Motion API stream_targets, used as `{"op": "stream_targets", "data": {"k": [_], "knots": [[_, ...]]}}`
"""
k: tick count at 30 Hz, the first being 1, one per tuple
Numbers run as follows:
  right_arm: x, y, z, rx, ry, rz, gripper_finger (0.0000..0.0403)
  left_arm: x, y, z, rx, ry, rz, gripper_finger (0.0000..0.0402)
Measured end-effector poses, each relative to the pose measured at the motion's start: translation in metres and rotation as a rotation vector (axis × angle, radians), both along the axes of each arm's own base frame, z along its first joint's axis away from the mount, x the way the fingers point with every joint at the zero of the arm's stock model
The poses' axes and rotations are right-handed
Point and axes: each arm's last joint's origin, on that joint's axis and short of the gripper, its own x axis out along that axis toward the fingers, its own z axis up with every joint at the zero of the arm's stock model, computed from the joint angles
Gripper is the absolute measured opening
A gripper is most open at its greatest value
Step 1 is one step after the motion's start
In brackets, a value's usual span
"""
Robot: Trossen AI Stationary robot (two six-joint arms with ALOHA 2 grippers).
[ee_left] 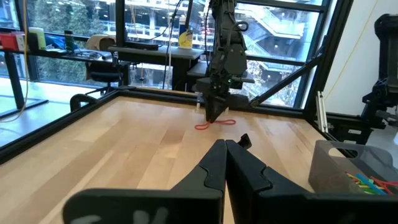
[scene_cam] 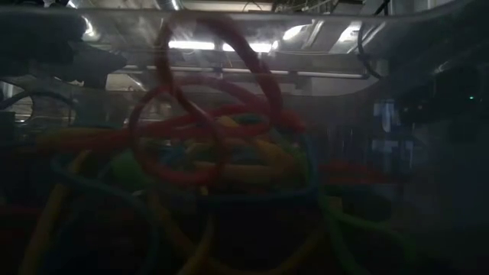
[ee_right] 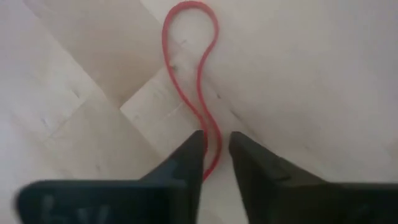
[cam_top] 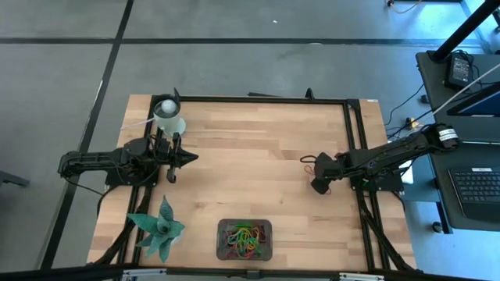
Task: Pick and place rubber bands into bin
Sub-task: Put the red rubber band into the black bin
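Straddling a red rubber band (ee_right: pixel 189 81), your right gripper (ee_right: pixel 215 149) sits low on the worktop (cam_top: pixel 250 156) at its right side, fingers partly apart with the band's near strand running up between them; you cannot yet call it held, since the tips show a gap on either side of the strand and the loop lies flat on the wood. That placement makes sense: with 1 finger on each side of the thin strand, closing should pinch it without needing to dig under it. The left wrist view shows the same band as a small red squiggle right under that gripper's tip, well apart from everything else. Your left gripper (ee_left: pixel 225 163) waits at the worktop's left side near a white cup (cam_top: pixel 169 117), fingers pressed together and holding nothing. The bin (cam_top: pixel 245 239) stands at the near edge in the middle, already carrying a tangle of green, red, yellow and orange rubber bands (cam_top: pixel 244 237); the low view looks straight through that pile. A green plant-like ornament (cam_top: pixel 160 229) lies left of the bin. You likely need to close fully here, then lift and carry toward the bin.
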Motion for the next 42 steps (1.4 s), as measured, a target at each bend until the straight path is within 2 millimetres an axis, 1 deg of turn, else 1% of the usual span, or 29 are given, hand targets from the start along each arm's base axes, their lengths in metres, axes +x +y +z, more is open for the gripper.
{"op": "stream_targets", "data": {"k": [4, 5, 8, 11, 13, 16, 18, 21, 24, 28, 31, 35, 38, 42], "knots": [[0.0, -0.001, 0.0, -0.013, 0.004, -0.002, 0.0019, 0.0, 0.0, 0.0, 0.0, 0.0, 0.0, 0.0001], [0.0, 0.0, 0.0, -0.01, 0.003, -0.005, 0.0011, 0.0, 0.0, 0.0, 0.0, 0.0, 0.0, 0.0001], [0.003, 0.0, 0.005, 0.004, -0.004, -0.006, 0.0012, 0.0, 0.0, 0.0, 0.0, -0.001, 0.0, 0.0001], [0.011, 0.001, 0.018, 0.009, -0.027, 0.02, 0.0008, 0.0, 0.0, 0.0, 0.0, 0.0, 0.0, 0.0001], [0.022, 0.003, 0.035, 0.009, -0.09, 0.046, 0.0003, 0.0, 0.0, 0.0, 0.0, 0.0, 0.0, 0.0001], [0.032, 0.004, 0.057, 0.004, -0.108, 0.083, 0.0004, 0.0, 0.0, 0.0, 0.0, 0.0, 0.0, 0.0001], [0.042, 0.005, 0.077, -0.005, -0.163, 0.101, 0.0002, 0.0, 0.0, 0.0, 0.0, -0.001, 0.0, 0.0001], [0.05, 0.006, 0.105, -0.026, -0.21, 0.116, 0.0002, 0.0, 0.0, 0.0, 0.0, 0.001, 0.0, 0.0001], [0.06, 0.007, 0.136, -0.028, -0.308, 0.114, 0.0002, 0.0, 0.0, 0.0, 0.0, 0.0, 0.0, 0.0001], [0.074, 0.014, 0.17, -0.033, -0.391, 0.146, 0.0001, 0.0, 0.0, 0.0, 0.0, -0.001, 0.0, 0.0001], [0.091, 0.027, 0.19, -0.041, -0.433, 0.203, 0.0001, 0.0, 0.0, 0.0, 0.0, -0.001, 0.0, 0.0001], [0.123, 0.051, 0.21, -0.097, -0.454, 0.33, 0.0, 0.0, 0.0, 0.0, 0.0, 0.0, 0.0, 0.0001], [0.152, 0.072, 0.219, -0.122, -0.459, 0.433, 0.0, 0.0, 0.0, 0.0, 0.0, -0.001, 0.0, 0.0001], [0.191, 0.1, 0.225, -0.132, -0.465, 0.515, 0.0, 0.0, 0.0, 0.0, 0.0, 0.0, 0.0, 0.0001]]}}
